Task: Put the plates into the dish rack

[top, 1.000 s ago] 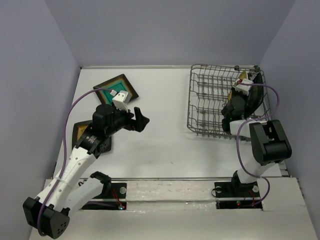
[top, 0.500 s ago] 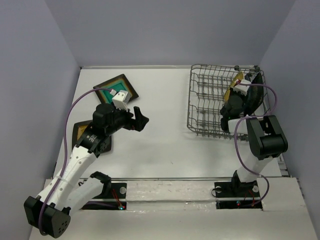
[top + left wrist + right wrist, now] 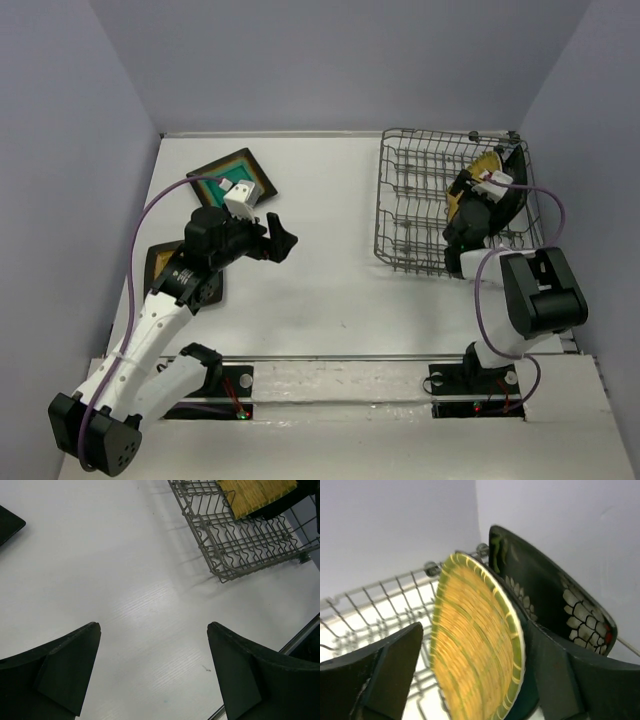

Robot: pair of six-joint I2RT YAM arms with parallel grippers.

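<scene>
**Right gripper** (image 3: 476,635): fingers spread wide, one to either side of the yellow ribbed plate (image 3: 470,665). Whether either pad touches it cannot be told.

**Yellow ribbed plate**: on edge inside the dish rack (image 3: 384,195) at its far right end, leaning back toward the black floral plate (image 3: 555,595) just behind it.

**Black floral plate**: also on edge, against the rack's right wall.

**Left gripper** (image 3: 287,241): jaws apart and holding nothing, hovering over bare table (image 3: 330,290) between the rack and the plates on the left.

**Step in hand**: seating and letting go of the yellow plate, by my reading. The right arm's next move calls for a straight withdrawal up and out, without nudging the leaning plate or snagging the tines. The left arm would then need to drop onto a flat plate and get a finger under its rim.

**Count**
- Dish rack: one.
- Plates in the rack: two.
- Plates flat on the table: two, well apart from the rack. These are the teal-centred plate (image 3: 215,175) at the far left and the mustard-centred plate (image 3: 160,262), partly hidden under the left arm.
- Plates seen in all: four. A dark teal sliver behind the yellow plate in the right wrist view may or may not be another.
</scene>
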